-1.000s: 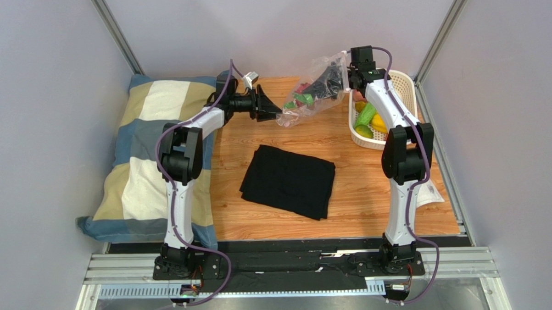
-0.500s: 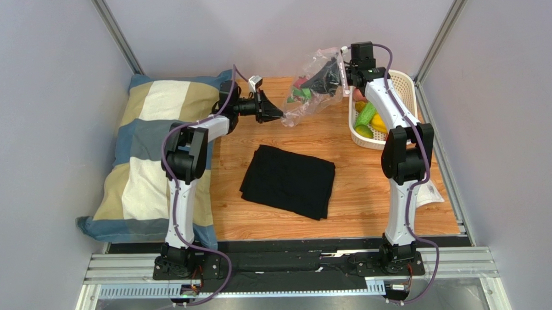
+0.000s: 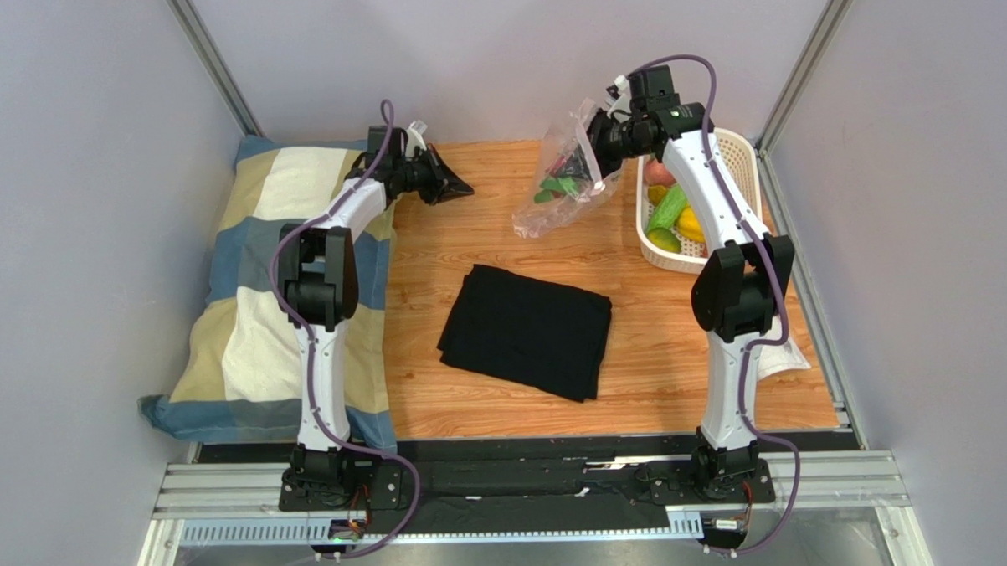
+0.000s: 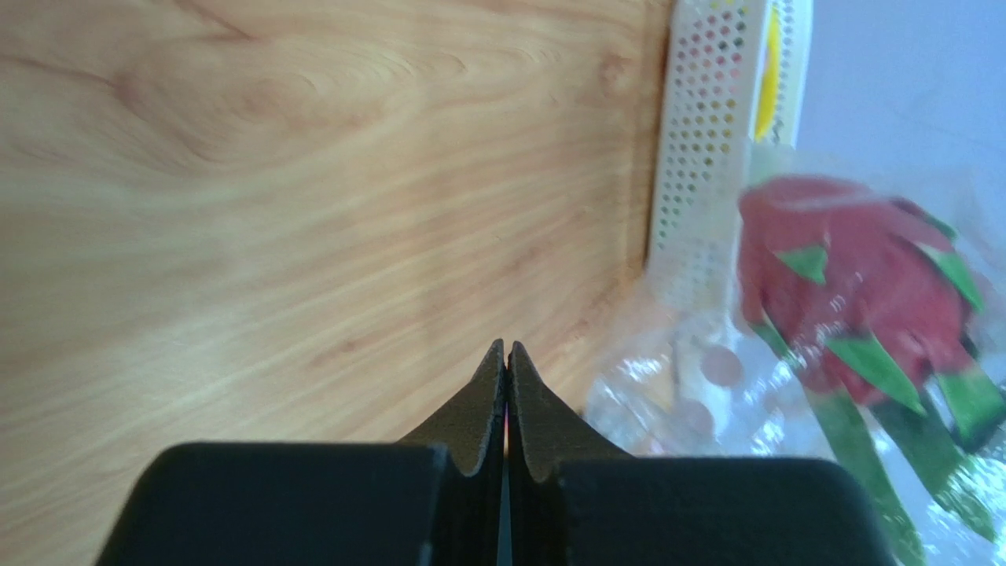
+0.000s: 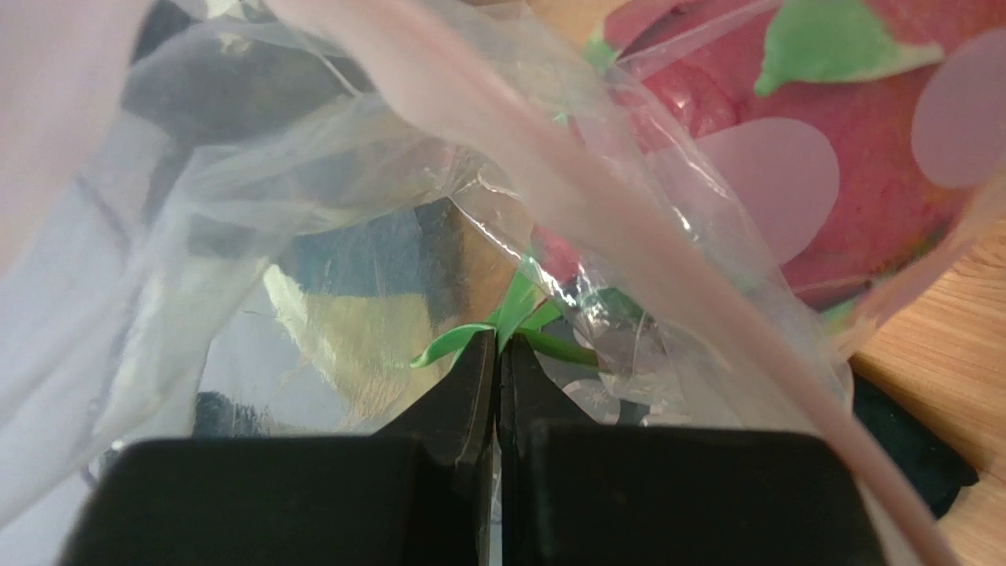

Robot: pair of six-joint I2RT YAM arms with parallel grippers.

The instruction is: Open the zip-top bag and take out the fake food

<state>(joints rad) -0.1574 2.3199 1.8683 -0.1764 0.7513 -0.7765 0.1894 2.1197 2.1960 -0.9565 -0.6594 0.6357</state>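
Observation:
The clear zip-top bag [image 3: 553,193] hangs above the back of the table from my right gripper [image 3: 592,144], which reaches into its mouth and is shut on the green leaves of the fake food. In the right wrist view the pinkish zip strip [image 5: 614,224] runs past the shut right gripper [image 5: 498,340]. Fake food lies inside the bag: a pink-red spiky fruit [image 5: 815,153] with green leaves [image 4: 868,277]. My left gripper [image 3: 457,184] is shut on nothing, well left of the bag. In the left wrist view the left gripper [image 4: 507,346] sits over bare wood, beside the bag [image 4: 697,401].
A white perforated basket [image 3: 733,162] at the back right holds yellow and green fake food [image 3: 672,217]. A black folded cloth [image 3: 525,330] lies mid-table. A checked pillow [image 3: 263,285] fills the left side. A white sheet [image 3: 785,351] lies by the right arm.
My left gripper has shut and pulled back to the left, away from the bag's lower corner. The bag now hangs down from the right gripper, which has hardly shifted.

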